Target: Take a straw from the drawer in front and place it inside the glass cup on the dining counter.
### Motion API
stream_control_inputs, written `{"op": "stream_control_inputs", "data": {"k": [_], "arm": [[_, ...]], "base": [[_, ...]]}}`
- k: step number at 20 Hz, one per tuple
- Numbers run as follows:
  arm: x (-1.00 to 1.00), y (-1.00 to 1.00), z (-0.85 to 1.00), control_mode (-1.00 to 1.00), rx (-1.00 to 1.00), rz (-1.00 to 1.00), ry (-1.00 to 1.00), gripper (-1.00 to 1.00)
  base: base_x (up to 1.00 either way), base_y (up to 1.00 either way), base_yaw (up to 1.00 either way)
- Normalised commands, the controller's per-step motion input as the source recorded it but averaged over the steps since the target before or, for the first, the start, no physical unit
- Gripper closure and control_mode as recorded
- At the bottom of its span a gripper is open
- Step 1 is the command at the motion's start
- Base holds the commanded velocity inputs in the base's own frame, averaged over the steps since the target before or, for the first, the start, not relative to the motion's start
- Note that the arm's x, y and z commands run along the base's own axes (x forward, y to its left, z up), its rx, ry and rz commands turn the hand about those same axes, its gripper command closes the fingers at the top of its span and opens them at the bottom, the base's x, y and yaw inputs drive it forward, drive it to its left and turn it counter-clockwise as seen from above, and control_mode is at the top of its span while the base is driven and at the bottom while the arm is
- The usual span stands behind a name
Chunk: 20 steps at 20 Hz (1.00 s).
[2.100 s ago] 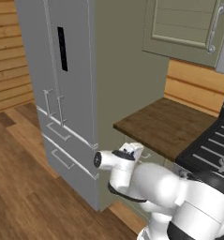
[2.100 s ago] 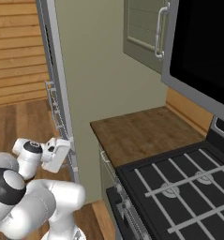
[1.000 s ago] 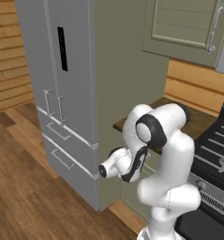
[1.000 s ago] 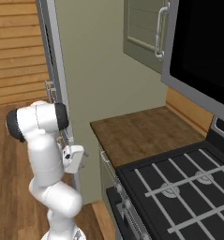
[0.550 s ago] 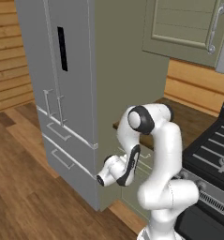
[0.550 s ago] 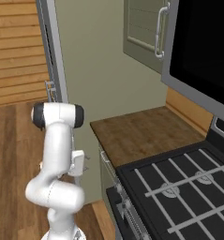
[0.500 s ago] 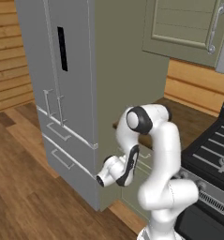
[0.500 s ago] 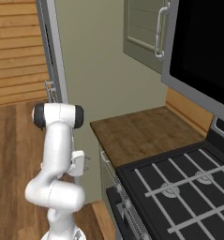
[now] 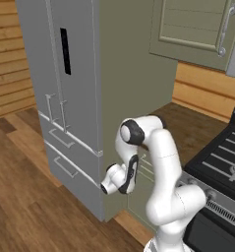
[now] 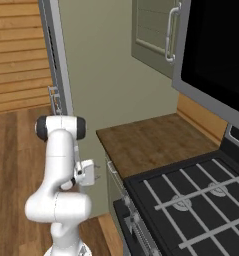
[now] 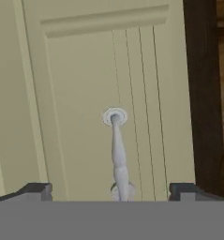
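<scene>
- The two dark finger tips point(image 11: 31, 190) stood wide apart at the hand view's 7 and 5 o'clock, clamped on nothing, so the small silver bail handle point(image 11: 118, 154) could pass between them.
- That handle sat near 6 o'clock, centred for a pull.
- The two-finger gripper point(image 11: 111, 191) faced the sage-green panel-fronted drawer point(image 11: 108, 84), judged shut.
- The white arm point(image 9: 153, 162) folded low under the dark brown wood-grain counter point(image 10: 151, 142) to reach it.
</scene>
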Motion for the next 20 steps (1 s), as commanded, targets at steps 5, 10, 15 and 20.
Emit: {"op": "stream_control_inputs", "data": {"k": [5,10,15,20], "arm": [[0.52,-0.14,-0.22,-1.0,0.0,0.0,0.0,-1.0],[0.45,-0.18,-0.27,-1.0,0.0,0.0,0.0,-1.0],[0.21,-0.3,-0.15,-1.0,0.0,0.0,0.0,-1.0],[-0.04,-0.33,-0.01,-1.0,0.0,0.0,-0.06,-1.0]], "base": [[0.0,0.0,0.0],[0.0,0.0,0.0],[0.0,0.0,0.0],[0.0,0.0,0.0]]}}
